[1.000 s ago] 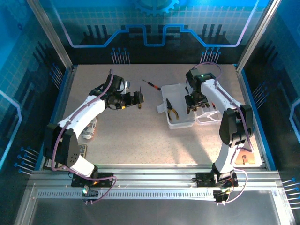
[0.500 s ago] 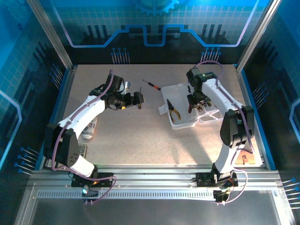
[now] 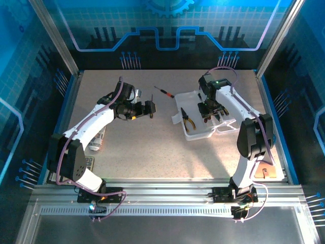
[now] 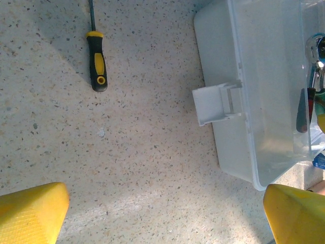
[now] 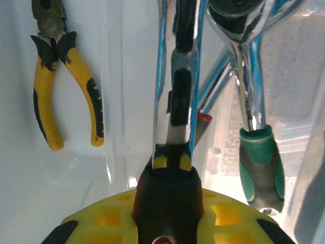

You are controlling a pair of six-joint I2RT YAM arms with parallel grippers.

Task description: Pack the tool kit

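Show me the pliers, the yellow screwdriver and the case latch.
Pliers [image 5: 53, 43], right wrist view, pivot joint.
Yellow screwdriver [image 4: 97, 63], left wrist view, handle.
Case latch [image 4: 216, 104], left wrist view, flap centre.

The left arm stretches forward, the left gripper [image 3: 149, 108] spread wide, its 2 yellow fingertips [image 4: 30, 213] far apart. The right arm bends inward, the right gripper [image 3: 209, 111] pointing down, clamped on a dark tool handle [image 5: 170, 203].

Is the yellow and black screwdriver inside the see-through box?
No, the yellow and black screwdriver lies on the speckled table, apart from the clear case.
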